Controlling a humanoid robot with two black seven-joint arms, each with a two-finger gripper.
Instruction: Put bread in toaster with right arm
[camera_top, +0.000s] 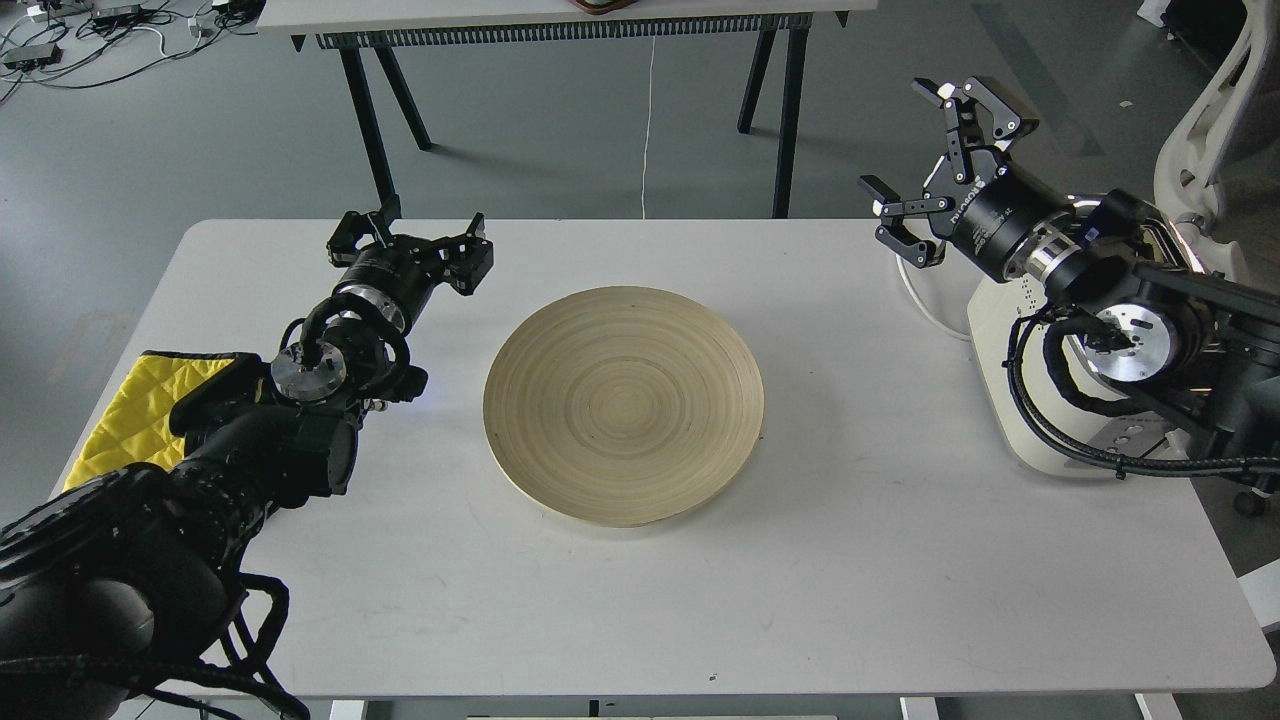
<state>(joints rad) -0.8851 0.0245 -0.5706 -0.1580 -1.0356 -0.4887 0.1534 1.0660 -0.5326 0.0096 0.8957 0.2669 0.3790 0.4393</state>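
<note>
Oddly, my right gripper (925, 165) hung wide and empty beyond the toaster (1010, 400) (mostly hidden behind my arm), no bread visible.

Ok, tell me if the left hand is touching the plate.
Apart. The head view shows bare white table between the left hand and the plate's rim.

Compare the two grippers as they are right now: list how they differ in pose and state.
1. The right gripper is raised past the table's right rear corner; the left gripper sits low over the table's left rear.
2. White tips show on the right gripper; the left gripper looks all black.

Both are open and hold nothing; the plate is bare.
</note>
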